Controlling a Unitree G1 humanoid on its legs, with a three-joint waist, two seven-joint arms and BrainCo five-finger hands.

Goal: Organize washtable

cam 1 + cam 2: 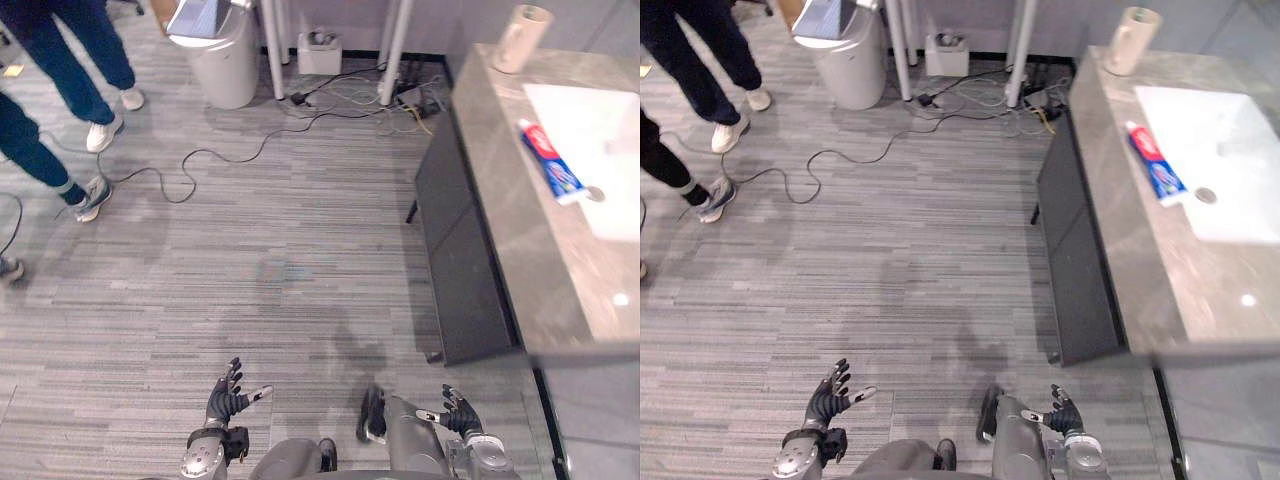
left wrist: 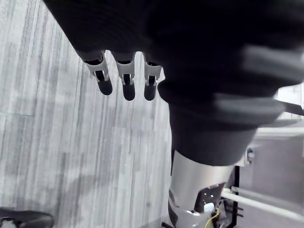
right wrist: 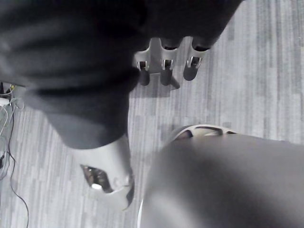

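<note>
Over on the left a person in dark blue trousers and pale trainers stands on the grey striped carpet floor, with a round pale grey lidded bin a little further along by the back wall. Down low in front, the robot's left hand hangs over the floor with its fingers spread wide and nothing in them. Its right hand is held the same way, splayed and empty, near the corner of the grey stone-topped washtable with its dark cabinet front. A beige cup stands upright at the far end of the top. A red, white and blue toothpaste tube lies across the near edge of the white rectangular basin.
</note>
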